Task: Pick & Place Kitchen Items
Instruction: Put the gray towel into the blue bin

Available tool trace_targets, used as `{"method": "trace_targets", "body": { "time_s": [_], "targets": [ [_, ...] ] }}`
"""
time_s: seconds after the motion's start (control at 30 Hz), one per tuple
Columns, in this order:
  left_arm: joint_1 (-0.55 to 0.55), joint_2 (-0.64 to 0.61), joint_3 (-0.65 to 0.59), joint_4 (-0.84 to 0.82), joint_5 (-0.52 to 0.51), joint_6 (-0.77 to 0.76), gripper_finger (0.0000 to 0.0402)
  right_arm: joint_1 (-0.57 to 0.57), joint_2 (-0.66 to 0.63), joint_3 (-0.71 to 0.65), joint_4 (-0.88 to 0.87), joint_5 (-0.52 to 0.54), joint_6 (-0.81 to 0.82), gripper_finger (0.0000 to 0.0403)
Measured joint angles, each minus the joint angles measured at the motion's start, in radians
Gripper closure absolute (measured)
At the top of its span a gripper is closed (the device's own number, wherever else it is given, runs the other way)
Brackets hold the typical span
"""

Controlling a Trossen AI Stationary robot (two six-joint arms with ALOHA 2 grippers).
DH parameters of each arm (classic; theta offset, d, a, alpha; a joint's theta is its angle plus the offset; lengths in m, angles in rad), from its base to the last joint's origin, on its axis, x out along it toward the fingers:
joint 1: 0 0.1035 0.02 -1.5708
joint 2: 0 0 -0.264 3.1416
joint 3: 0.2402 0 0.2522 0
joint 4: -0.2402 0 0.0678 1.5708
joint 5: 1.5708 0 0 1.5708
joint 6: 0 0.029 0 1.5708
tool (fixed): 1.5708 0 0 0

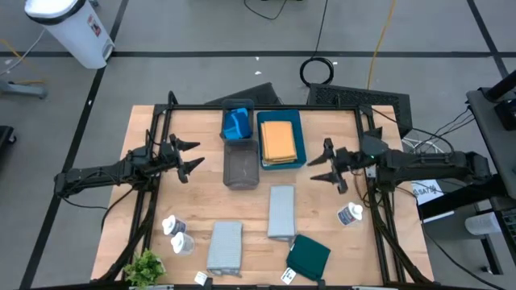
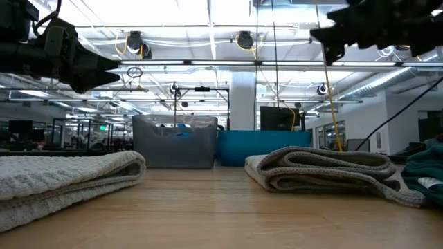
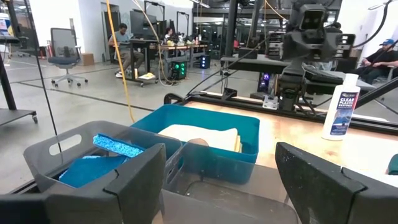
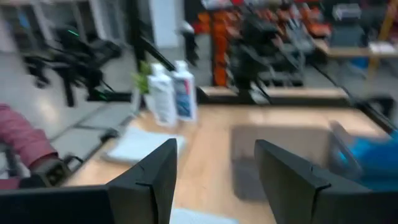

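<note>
Table (image 1: 322, 201), near edge to far, positions as on a clock face laid over the overhead view. At 7 o'clock, near corner: small green plant (image 1: 145, 266). Just beyond it, two white bottles (image 1: 176, 234) standing side by side. At 6 o'clock: folded grey cloth (image 1: 225, 246); dark teal cloth (image 1: 309, 255) toward 5 o'clock. Nearer centre: second folded grey cloth (image 1: 280, 212), lengthwise, just beside the teal one's far corner. At 4 o'clock: single white bottle (image 1: 349, 214), standing below the right arm. At 9 o'clock: left gripper (image 1: 187, 157), raised clear of the table, fingers spread, holding nothing. At 3 o'clock: right gripper (image 1: 320, 165), likewise raised, fingers spread, holding nothing. Centre toward 12 o'clock: empty dark grey tray (image 1: 240, 163). Beyond it, at 12 o'clock: smaller grey tray (image 1: 226, 113) containing blue sponge (image 1: 237, 125) on a blue cloth. Beside it to the right: teal tray (image 1: 300, 137) containing the orange cloth (image 1: 277, 141), folded flat.
</note>
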Motion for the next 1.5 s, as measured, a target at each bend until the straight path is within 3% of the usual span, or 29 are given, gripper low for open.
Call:
{"method": "trace_targets", "body": {
  "time_s": [0.5,0.93,1.23,1.37,1.5],
  "targets": [
    [0.000,0.000,0.000,0.000,0.000,0.000,0.0094,0.188,-0.029,-0.041,0.041,0.007,0.006,0.0218],
    [0.000,0.000,0.000,0.000,0.000,0.000,0.0094,0.200,-0.021,-0.041,0.059,0.010,-0.060,0.0216],
    [0.000,0.000,0.000,0.000,0.000,0.000,0.0094,0.267,0.083,-0.041,0.189,0.011,0.201,0.0216],
    [0.000,0.000,0.000,0.000,0.000,0.000,0.0094,0.374,0.149,-0.041,0.256,0.018,0.214,0.0216],
    [0.000,0.000,0.000,0.000,0.000,0.000,0.0094,0.478,0.224,-0.041,0.367,0.098,0.189,0.0216]
  ]
}}
